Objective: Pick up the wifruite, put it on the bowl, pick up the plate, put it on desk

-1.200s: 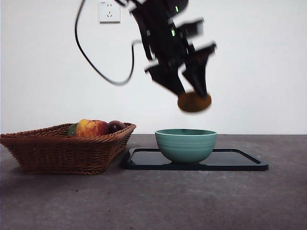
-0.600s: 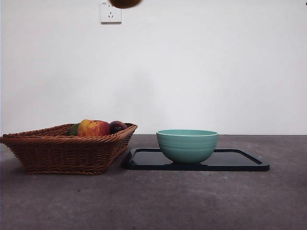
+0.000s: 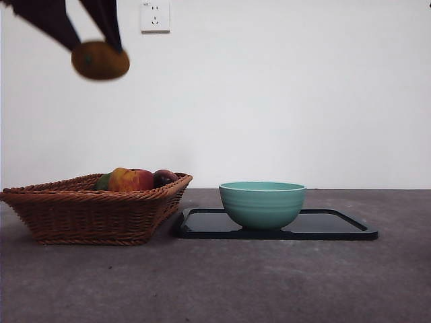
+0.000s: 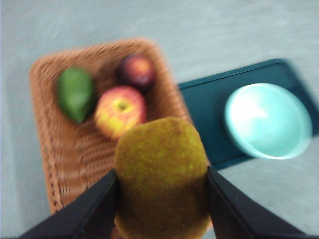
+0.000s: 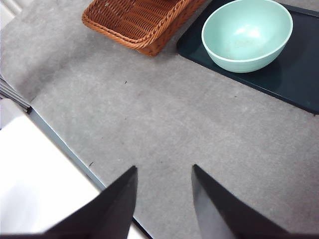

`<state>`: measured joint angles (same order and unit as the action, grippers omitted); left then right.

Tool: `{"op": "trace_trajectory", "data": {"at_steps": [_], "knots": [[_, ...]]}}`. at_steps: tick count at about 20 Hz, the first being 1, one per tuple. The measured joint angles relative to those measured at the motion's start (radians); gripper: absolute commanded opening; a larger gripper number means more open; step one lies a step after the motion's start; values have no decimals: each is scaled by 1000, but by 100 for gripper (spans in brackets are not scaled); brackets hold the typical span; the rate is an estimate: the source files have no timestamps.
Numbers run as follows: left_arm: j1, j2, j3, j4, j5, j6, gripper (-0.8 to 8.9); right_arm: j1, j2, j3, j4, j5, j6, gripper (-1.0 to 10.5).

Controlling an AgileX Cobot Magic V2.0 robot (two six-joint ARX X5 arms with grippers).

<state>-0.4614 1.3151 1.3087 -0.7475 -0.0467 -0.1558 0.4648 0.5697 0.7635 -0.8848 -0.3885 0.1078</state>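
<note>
High above the wicker basket (image 3: pixel 94 208), the left gripper (image 3: pixel 84 30) clamps the wifruite (image 3: pixel 100 60). The mint-green bowl (image 3: pixel 262 204) sits well to the right on the dark tray (image 3: pixel 337 225). Meanwhile the right gripper (image 5: pixel 162 196) waits, jaws apart, holding nothing.

My left gripper (image 3: pixel 94 48) hangs high on the left, jaws clamped on the wifruite (image 3: pixel 100 60). My right gripper (image 5: pixel 163 199) waits, jaws apart.

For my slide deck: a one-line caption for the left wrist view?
Left gripper holds the brown fruit above the wicker basket, bowl sitting on its tray.
</note>
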Motion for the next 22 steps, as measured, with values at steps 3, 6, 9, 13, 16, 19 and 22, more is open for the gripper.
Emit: {"op": "trace_trajectory", "data": {"at_steps": [3,6,9,13,16,19,22], "knots": [[0,0,-123,131,-19,-53,173,0,0,0,0,0,0,175],[1,19,-240,244,-64,-98,173,0,0,0,0,0,0,175],[5,75,-308,308,-69,-108,173,0,0,0,0,0,0,175],[6,189,-311,381,-71,-109,173,0,0,0,0,0,0,175],[8,258,-311,414,-71,-109,173,0,0,0,0,0,0,175],[11,291,-311,436,-80,-109,181,0,0,0,0,0,0,175],[21,301,-311,439,-82,-109,232,0,0,0,0,0,0,175]]}}
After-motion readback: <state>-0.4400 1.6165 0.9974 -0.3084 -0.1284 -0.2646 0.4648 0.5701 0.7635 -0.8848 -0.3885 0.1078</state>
